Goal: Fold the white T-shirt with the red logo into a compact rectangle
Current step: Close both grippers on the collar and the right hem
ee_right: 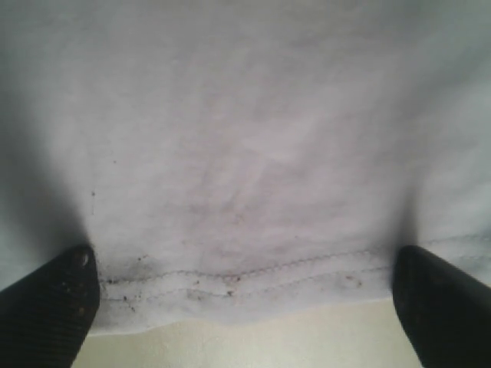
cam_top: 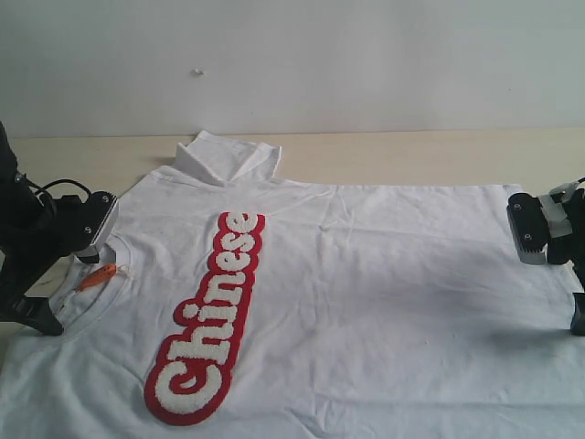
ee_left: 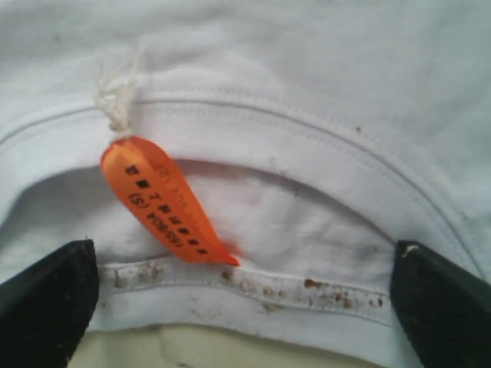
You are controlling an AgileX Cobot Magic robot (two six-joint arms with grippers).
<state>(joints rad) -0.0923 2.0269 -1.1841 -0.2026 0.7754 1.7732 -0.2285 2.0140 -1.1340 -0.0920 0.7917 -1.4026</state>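
The white T-shirt (cam_top: pixel 366 293) lies spread flat on the table, collar to the left and hem to the right. The red logo (cam_top: pixel 208 320) runs along its chest. One sleeve (cam_top: pixel 227 157) is folded up at the far side. My left gripper (cam_top: pixel 64 279) is open over the ribbed collar (ee_left: pixel 253 142); its black fingertips (ee_left: pixel 46 299) straddle the stained back edge of the neck beside the orange tag (ee_left: pixel 165 201). My right gripper (cam_top: pixel 569 274) is open over the stitched hem (ee_right: pixel 245 280), with one fingertip (ee_right: pixel 441 303) at each side and nothing pinched.
The pale wooden table (cam_top: pixel 411 151) shows beyond the shirt at the back, and as a strip under both grippers (ee_right: pixel 253 341). A white wall (cam_top: pixel 292 55) rises behind the table. The shirt's near part runs out of the exterior view.
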